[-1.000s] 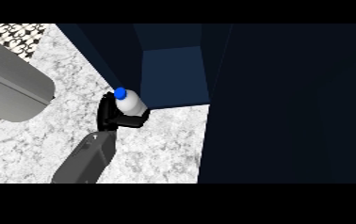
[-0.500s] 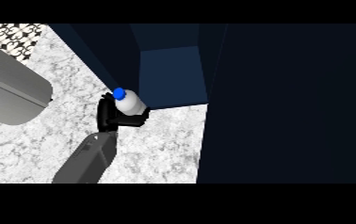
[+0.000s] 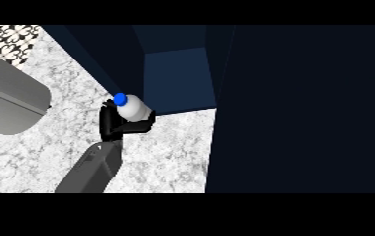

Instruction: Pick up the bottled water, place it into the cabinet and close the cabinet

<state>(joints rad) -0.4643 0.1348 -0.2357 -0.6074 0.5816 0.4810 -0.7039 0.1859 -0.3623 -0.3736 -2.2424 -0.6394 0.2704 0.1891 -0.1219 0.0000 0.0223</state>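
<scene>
The bottled water (image 3: 134, 108), white with a blue cap (image 3: 120, 99), tilts with its cap toward the upper left. My left hand (image 3: 121, 125) is shut on its lower part, and the grey forearm (image 3: 88, 170) comes in from the lower left. The bottle hangs over the marble counter, at the lower left corner of the open cabinet (image 3: 179, 79), whose blue inside shows just to its right. I cannot tell whether the bottle touches the cabinet's left wall. My right hand shows nowhere.
A large dark panel (image 3: 293, 111), likely the cabinet's open door, fills the right half of the view. A grey rounded object (image 3: 18, 106) lies at the left edge. Speckled marble counter (image 3: 168, 155) lies in front of the cabinet.
My left hand and the bottle have shifted slightly left and back toward me; the forearm has swung a little left with them.
</scene>
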